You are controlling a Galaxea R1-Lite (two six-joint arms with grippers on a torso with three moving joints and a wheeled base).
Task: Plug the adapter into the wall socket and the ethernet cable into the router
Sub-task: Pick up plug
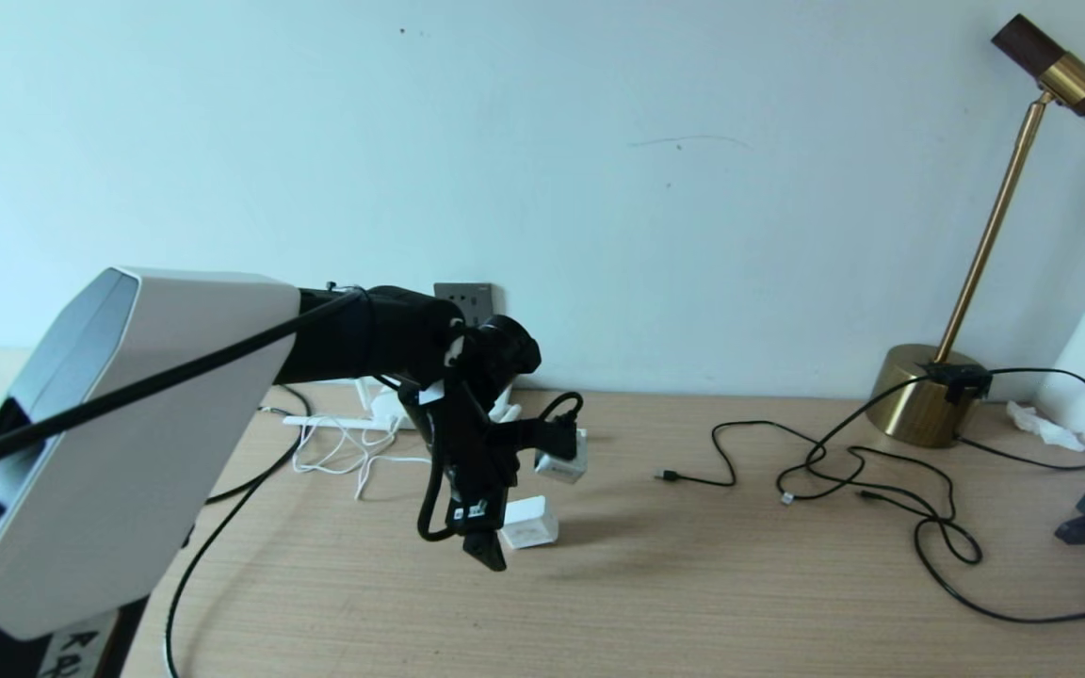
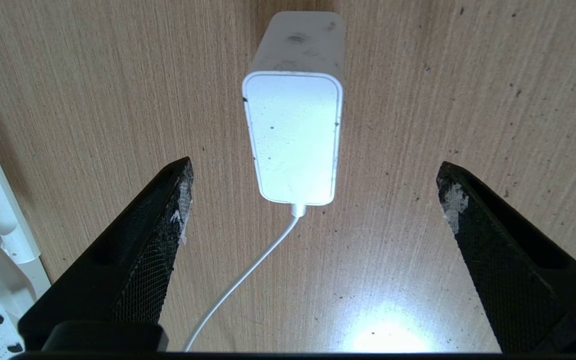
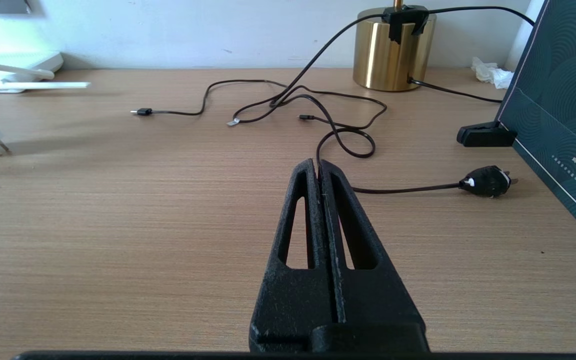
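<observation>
My left gripper (image 2: 313, 200) hangs over the wooden desk (image 1: 693, 584) with its jaws wide apart, pointing down at the adapter (image 2: 293, 135). In the left wrist view the adapter stands between the two fingers (image 2: 158, 235) but touches neither; bare desk shows on both sides of it. Its thin white cord (image 2: 248, 270) leaves the near end and runs back under the wrist. In the head view I see the adapter (image 1: 528, 523) as a small white block on the desk just beside the lowest black fingertip of the left gripper (image 1: 495, 513), and a second small white block (image 1: 563, 461) sits near the upper part of the hand; I cannot tell what that one is. The wall socket (image 1: 464, 299), a dark grey plate, is on the wall behind the left arm, partly hidden by it, well above the desk surface. The router (image 3: 13, 70) lies against the wall below the socket, antennas lying flat along the desk; loose white cord (image 1: 345, 452) is piled in front of it. A black cable (image 1: 222, 537) trails off the near desk edge under the left arm; I cannot tell if it is the ethernet cable. My right gripper (image 3: 318, 167) is low over the desk, fingers pressed together, holding nothing. Ahead of it lie thin black cables (image 3: 318, 110), a brass lamp base (image 3: 393, 50) and a black plug (image 3: 488, 181).
</observation>
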